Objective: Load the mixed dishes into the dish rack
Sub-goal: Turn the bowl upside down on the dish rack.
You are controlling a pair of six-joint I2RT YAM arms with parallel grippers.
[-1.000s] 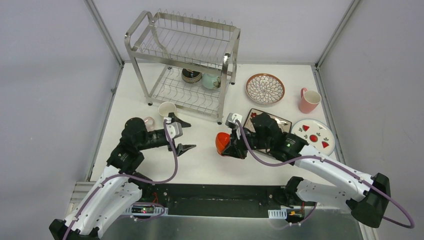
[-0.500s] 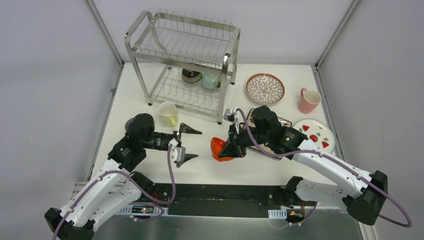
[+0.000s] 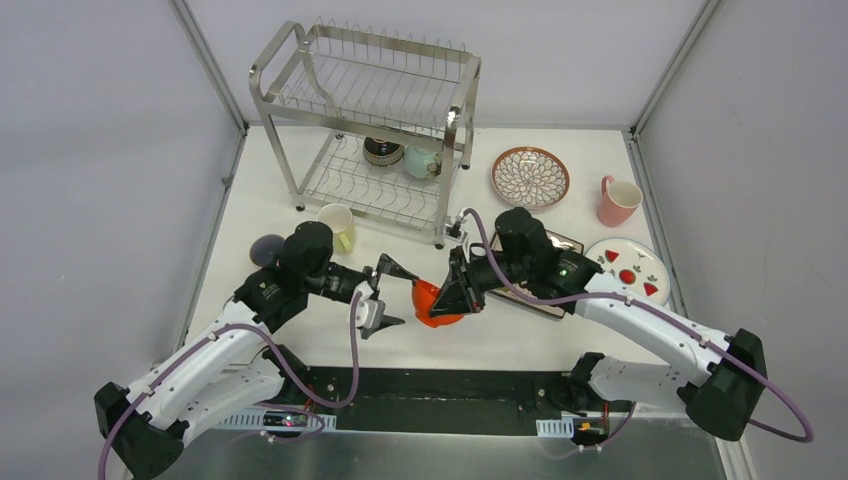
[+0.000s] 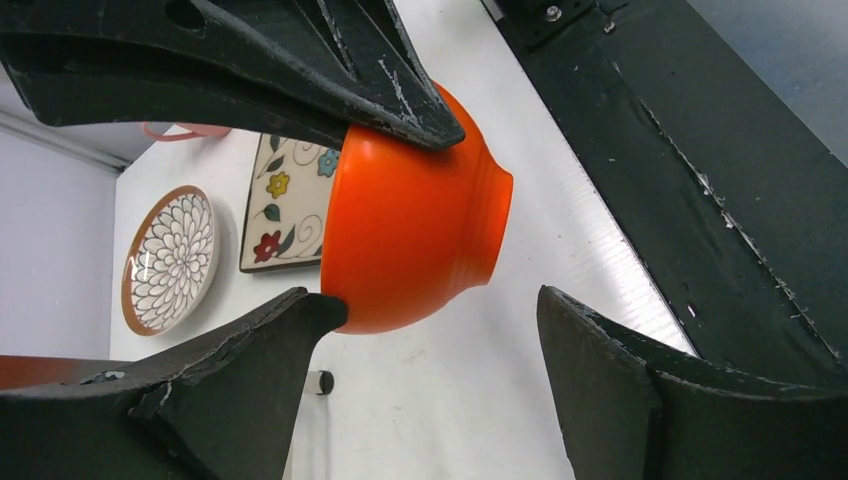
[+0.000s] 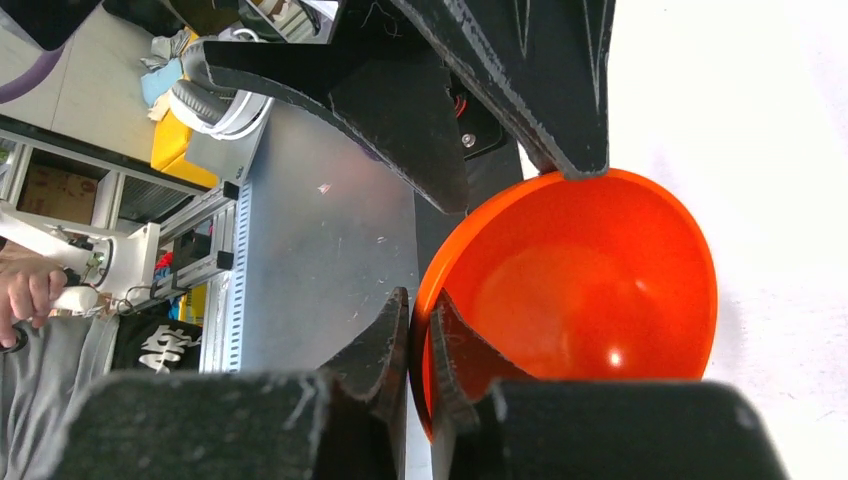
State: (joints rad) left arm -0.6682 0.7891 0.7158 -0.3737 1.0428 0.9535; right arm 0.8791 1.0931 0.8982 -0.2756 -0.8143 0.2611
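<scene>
Item: orange bowl (image 3: pixel 432 300), tipped sideways mid-table, rim pinched by your right gripper (image 3: pixel 452 292) and presented between the spread jaws of your left gripper (image 3: pixel 393 296), seemingly for handover toward the dish rack (image 3: pixel 370 90) at 11 o'clock.

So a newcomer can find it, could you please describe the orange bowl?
Start at the steel rack at the back and come forward. Between the left arm and right arm is the bowl, rim pinched in the right jaws. It is the only orange dish, tipped on its side.
</scene>
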